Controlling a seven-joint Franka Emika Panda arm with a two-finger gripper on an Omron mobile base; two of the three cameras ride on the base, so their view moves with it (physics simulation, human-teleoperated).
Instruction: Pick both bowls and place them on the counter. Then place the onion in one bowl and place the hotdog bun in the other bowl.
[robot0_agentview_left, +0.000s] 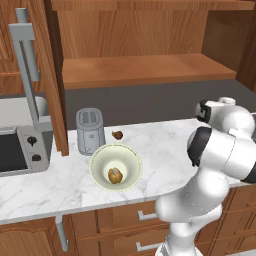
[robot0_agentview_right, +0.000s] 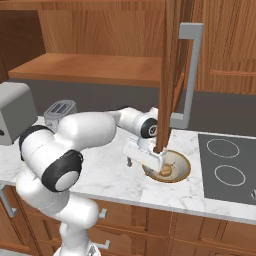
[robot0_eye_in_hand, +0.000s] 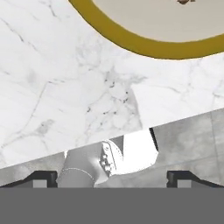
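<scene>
Open end effector (robot0_eye_in_hand: 111, 178) hovers over counter (robot0_eye_in_hand: 52, 87), just beside tan-brown bowl (robot0_eye_in_hand: 148, 47).

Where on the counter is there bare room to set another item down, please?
Bare marble lies in front of the microwave left of the cream bowl, and between the tan bowl and cooktop. Around the toaster it is crowded.

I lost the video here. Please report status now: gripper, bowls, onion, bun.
Gripper open, empty, above counter beside tan bowl. Onion in cream bowl. Bun apparently in tan bowl. Cabinet door edge close to hand.
</scene>
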